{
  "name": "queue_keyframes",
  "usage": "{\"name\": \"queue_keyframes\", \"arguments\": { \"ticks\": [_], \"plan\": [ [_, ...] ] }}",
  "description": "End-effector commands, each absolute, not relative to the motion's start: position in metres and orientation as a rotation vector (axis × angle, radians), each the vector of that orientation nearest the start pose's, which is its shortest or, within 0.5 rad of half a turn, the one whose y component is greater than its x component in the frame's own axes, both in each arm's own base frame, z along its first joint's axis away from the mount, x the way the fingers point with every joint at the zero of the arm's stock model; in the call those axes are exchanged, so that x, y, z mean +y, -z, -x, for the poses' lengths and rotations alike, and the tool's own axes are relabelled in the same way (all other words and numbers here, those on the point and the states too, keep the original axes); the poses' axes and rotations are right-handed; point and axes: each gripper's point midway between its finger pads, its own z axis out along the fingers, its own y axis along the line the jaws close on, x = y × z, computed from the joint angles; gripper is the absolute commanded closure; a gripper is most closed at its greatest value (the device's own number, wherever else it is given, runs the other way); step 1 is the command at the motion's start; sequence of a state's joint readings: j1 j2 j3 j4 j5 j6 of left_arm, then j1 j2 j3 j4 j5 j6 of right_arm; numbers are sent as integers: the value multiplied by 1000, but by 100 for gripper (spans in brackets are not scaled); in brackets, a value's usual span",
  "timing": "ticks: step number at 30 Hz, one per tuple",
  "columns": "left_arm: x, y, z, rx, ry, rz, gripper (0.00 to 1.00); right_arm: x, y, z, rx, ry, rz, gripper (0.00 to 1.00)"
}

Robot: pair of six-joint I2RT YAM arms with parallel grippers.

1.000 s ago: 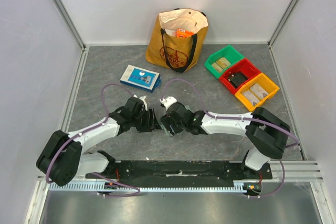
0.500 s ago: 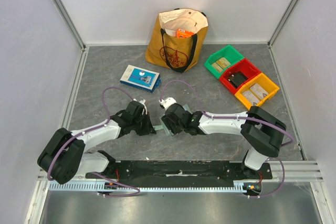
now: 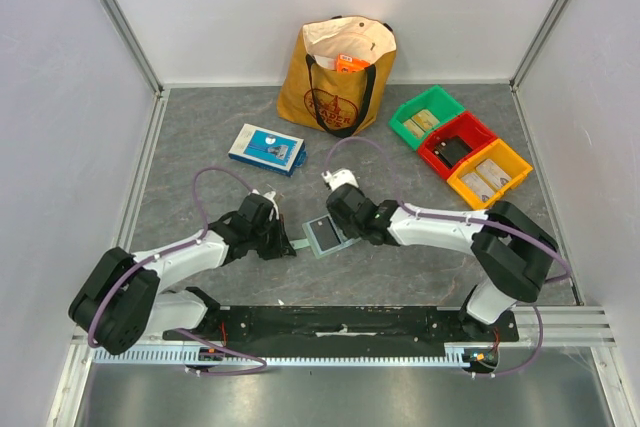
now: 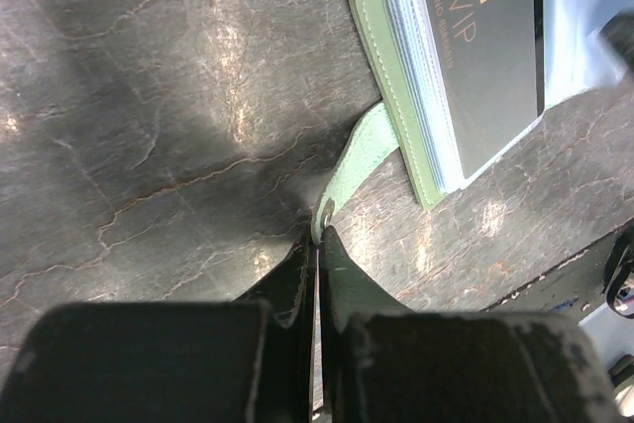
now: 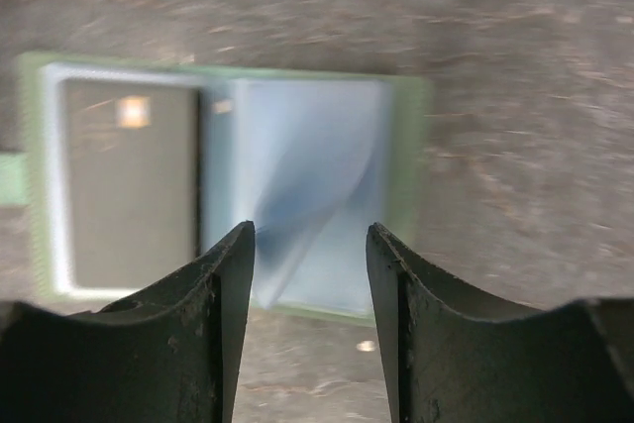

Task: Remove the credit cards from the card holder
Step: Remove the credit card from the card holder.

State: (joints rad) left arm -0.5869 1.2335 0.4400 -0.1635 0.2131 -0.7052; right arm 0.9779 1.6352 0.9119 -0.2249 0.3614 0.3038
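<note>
Withdrawn since earlier: right gripper point(image 3: 345, 222), uncovering the opened card holder point(image 3: 326, 235) mid-table | left wrist: left gripper point(image 4: 319, 237) pinched tight on strap point(image 4: 359, 160), a grip the top view hides; black VIP card point(image 4: 485, 47) pocketed | right wrist: jaws apart, empty, above clear flap point(image 5: 307, 185) | risk: strap slips, holder drags along with card

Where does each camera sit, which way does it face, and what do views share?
Top external: fixed above and behind the arm bases, looking down on the table; left arm and right arm show.
Left wrist: looks along the left gripper, jaws shut on the strap of the card holder.
Right wrist: looks down through the open right gripper at the open card holder.
Shared: both wrist views show the black card in it.
</note>
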Motion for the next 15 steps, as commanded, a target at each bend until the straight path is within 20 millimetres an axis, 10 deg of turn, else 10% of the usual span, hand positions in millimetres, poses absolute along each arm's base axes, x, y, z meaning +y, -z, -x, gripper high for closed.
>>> {"name": "queue_keyframes", "arguments": {
  "ticks": [1, 8, 15],
  "plan": [
    [-193, -17, -180, 2662, 719, 68, 98, 233, -57, -277, 2345, 44, 470, 43],
    [-193, -19, -182, 2656, 719, 75, 98, 209, -77, -286, 2321, 70, 411, 41],
    [-194, -38, -190, 2614, 711, 79, 84, 265, -128, -274, 2206, -382, 485, 45]
  ]
}}
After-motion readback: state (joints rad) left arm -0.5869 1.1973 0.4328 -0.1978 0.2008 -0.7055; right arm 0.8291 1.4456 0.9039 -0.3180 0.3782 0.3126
